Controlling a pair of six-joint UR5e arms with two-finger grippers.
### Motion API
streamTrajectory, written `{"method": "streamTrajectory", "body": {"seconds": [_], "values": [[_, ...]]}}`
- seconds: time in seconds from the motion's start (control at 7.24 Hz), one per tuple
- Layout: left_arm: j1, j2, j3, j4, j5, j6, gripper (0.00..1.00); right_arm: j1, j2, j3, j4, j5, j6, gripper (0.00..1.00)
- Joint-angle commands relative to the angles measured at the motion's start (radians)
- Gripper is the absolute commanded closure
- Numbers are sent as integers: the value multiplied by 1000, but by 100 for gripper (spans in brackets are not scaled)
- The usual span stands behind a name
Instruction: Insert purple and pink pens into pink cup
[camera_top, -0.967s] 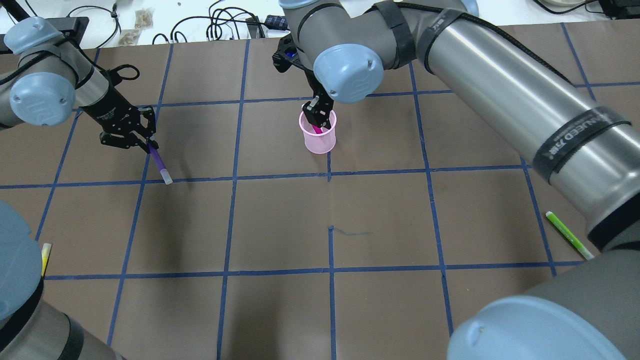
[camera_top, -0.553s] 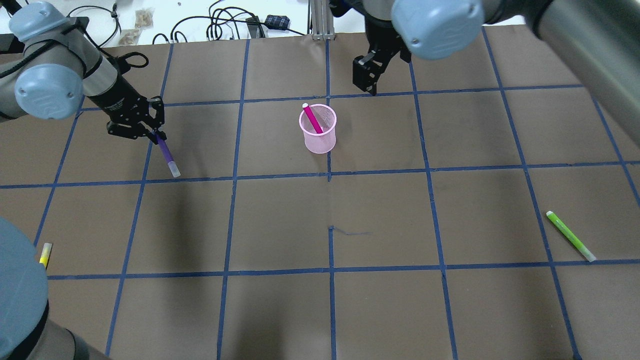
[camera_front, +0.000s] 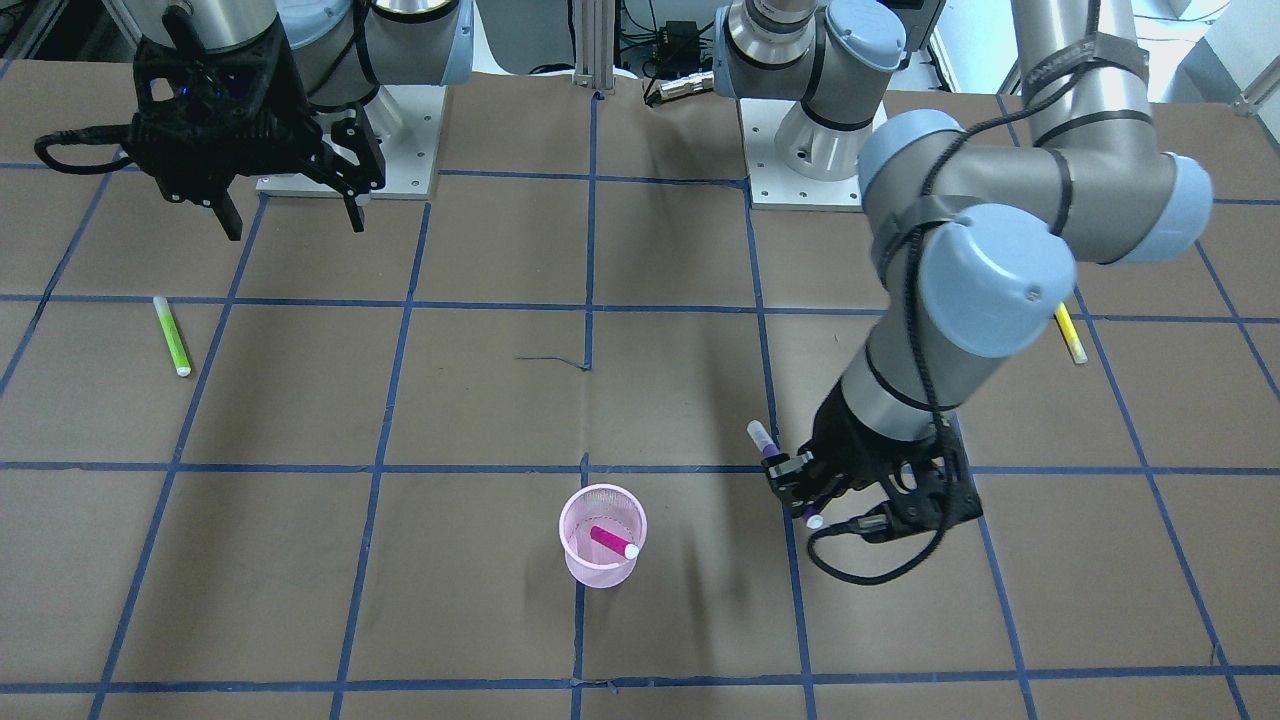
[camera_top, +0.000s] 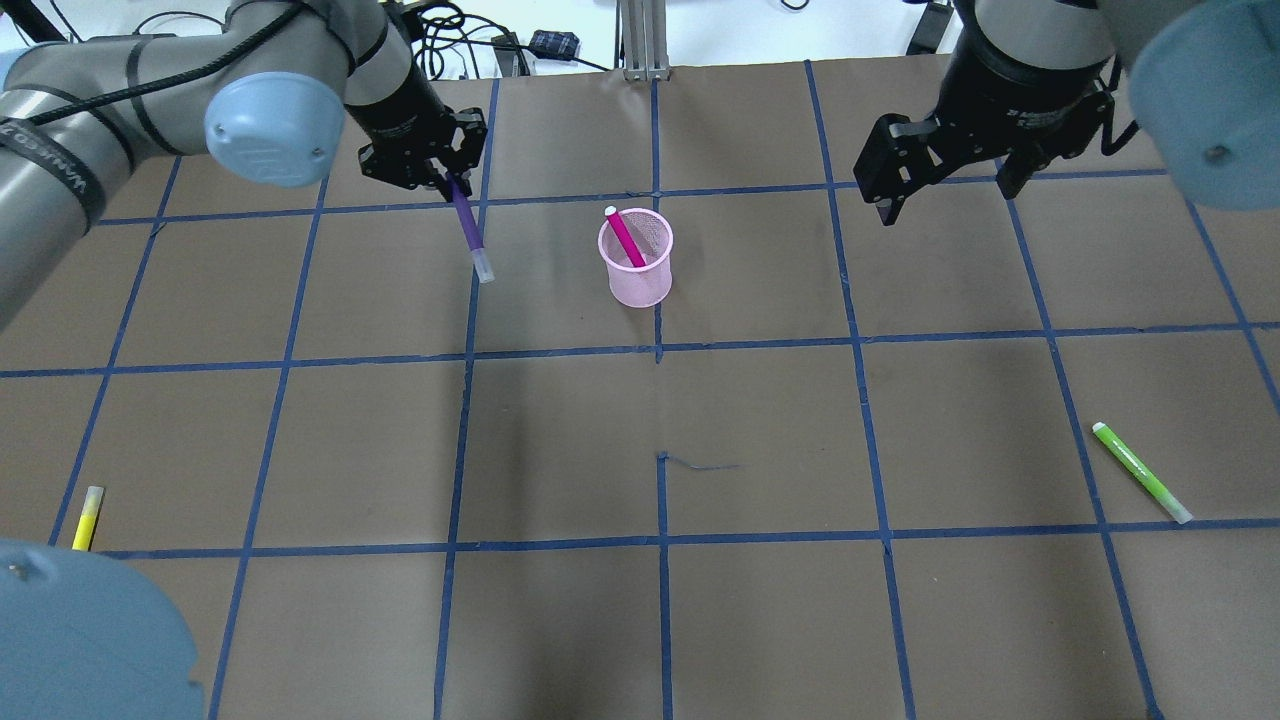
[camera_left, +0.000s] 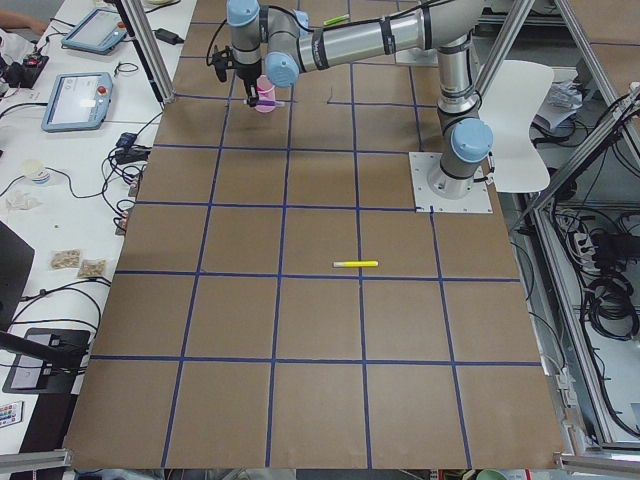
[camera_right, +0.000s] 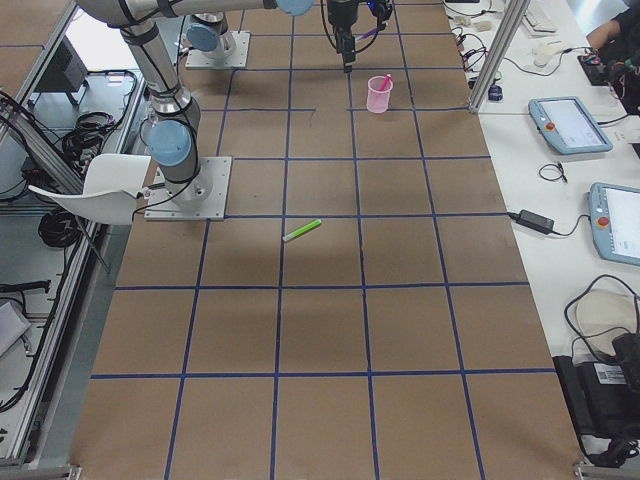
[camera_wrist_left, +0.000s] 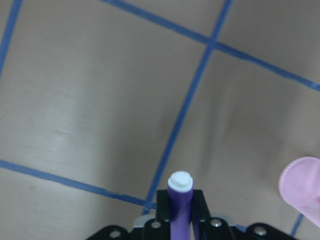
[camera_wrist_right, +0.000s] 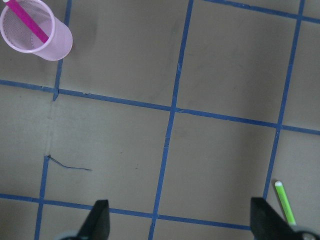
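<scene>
Left claw (camera_top: 441, 178) pinching purple pen (camera_top: 467, 225), left of pink cup (camera_top: 640, 282). Pink pen (camera_top: 627, 240) inside cup. Right claw (camera_top: 945, 200) spread, right of cup.

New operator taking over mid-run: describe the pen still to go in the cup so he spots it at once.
Find the pink cup on the gridded table, pink pen already inside. Near it, the left gripper holds the purple pen. It is the only purple pen and the only one gripped; the green pen and yellow pen lie flat.

Left hand (camera_top: 444, 176) carried purple pen (camera_top: 468, 228) nearer pink cup (camera_top: 637, 272); right hand (camera_top: 945, 195) withdrew.
</scene>
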Motion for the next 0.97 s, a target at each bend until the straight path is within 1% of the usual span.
{"method": "streamTrajectory", "body": {"seconds": [0.0,0.14,0.28,0.55,0.83], "values": [[-122,-24,13,114,88,6,99,-2,-20,17,1,2,18,0],[-160,-36,23,130,89,43,99,0,-21,20,1,2,18,0],[-192,-48,24,177,87,92,99,0,-21,23,1,2,18,0],[-225,-73,25,269,87,178,99,-2,-26,23,4,-2,21,0],[-239,-73,25,309,90,217,99,-5,-29,20,-2,-10,26,0]]}}
